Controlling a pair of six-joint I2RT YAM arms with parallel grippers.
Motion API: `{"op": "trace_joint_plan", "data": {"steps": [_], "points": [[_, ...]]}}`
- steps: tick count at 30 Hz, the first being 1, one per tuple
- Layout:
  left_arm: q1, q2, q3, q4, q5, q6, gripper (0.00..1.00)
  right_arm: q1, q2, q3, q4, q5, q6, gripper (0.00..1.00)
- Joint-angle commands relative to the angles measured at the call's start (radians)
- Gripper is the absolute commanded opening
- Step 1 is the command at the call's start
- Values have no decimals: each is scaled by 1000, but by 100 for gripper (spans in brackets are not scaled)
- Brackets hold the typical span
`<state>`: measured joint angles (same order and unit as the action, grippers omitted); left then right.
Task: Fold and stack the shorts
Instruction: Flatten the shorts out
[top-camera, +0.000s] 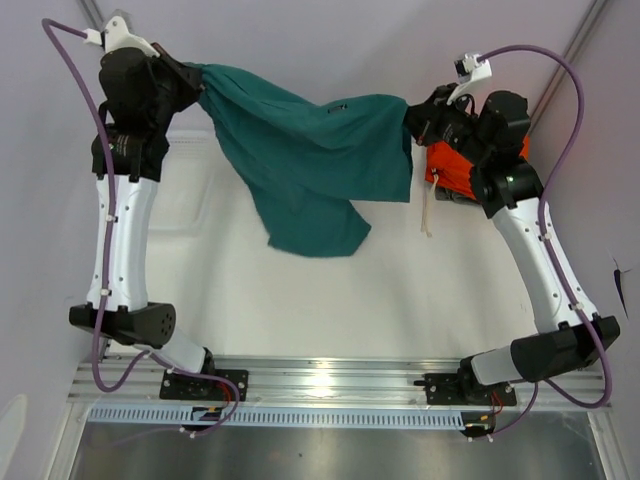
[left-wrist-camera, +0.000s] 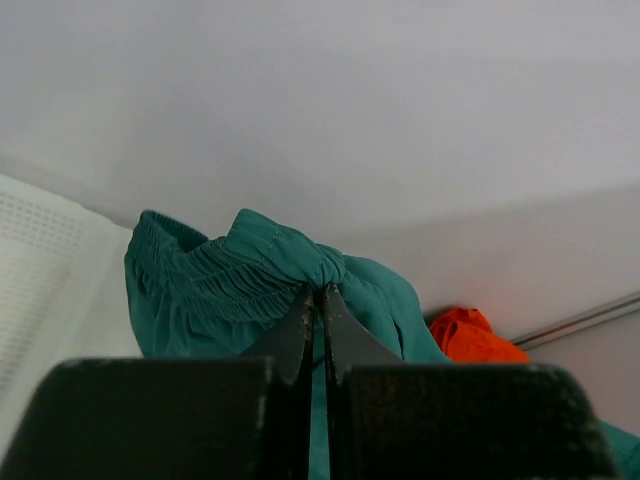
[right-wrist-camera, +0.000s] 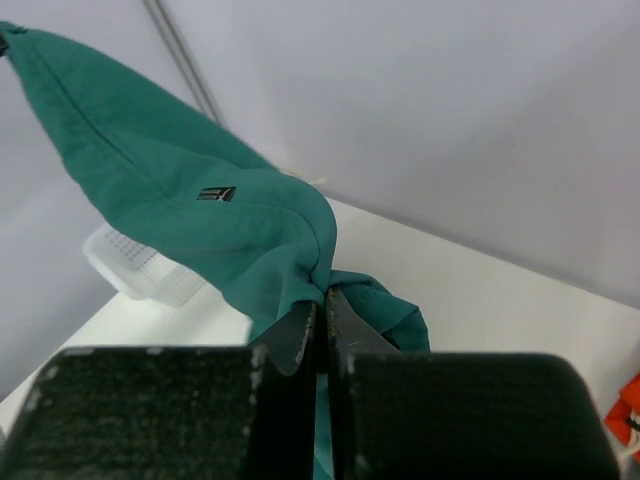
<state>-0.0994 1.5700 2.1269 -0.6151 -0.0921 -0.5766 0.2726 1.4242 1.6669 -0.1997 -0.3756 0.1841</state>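
Observation:
The teal-green shorts (top-camera: 310, 165) hang stretched in the air between both arms, one leg drooping toward the table. My left gripper (top-camera: 196, 88) is shut on the elastic waistband end (left-wrist-camera: 250, 265), which bunches at its tips (left-wrist-camera: 321, 290). At the other end, my right gripper (top-camera: 412, 118) is shut on a pinch of the shorts' fabric (right-wrist-camera: 240, 220), which gathers at its tips (right-wrist-camera: 324, 292). A small dark label (right-wrist-camera: 217, 194) shows on the cloth in the right wrist view.
A bright orange folded garment (top-camera: 452, 167) lies at the back right under the right arm, also seen as the orange garment (left-wrist-camera: 470, 335). A cream cord (top-camera: 427, 210) dangles beside it. A white perforated tray (right-wrist-camera: 135, 265) sits on the white table (top-camera: 330, 300).

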Motion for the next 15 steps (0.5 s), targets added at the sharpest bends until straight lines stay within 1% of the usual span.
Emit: {"op": "trace_joint_plan", "data": {"steps": [1,2,4,5,10,11,12,15], "points": [[7,-106,-7,106,37,-12,0,10,-95,1,43,-60,-3,0],[7,-152,-62,118,40,-14,0,17,-116,-13,42,-66,-5,0],[7,-204,-106,133,48,-14,0,30,-181,-36,22,-71,-18,0],[7,-256,-152,138,52,-16,0,48,-203,-53,10,-71,-24,0],[6,-413,-248,126,84,-26,0,99,-362,-114,-59,-68,-46,0],[6,-444,-301,132,84,-29,0,105,-411,-121,-73,-65,-49,0],[6,-505,-317,133,84,-34,0,118,-435,-127,-85,-63,-49,0],[6,-603,-357,120,115,-46,0,138,-519,-145,-101,-69,-29,0]]}}
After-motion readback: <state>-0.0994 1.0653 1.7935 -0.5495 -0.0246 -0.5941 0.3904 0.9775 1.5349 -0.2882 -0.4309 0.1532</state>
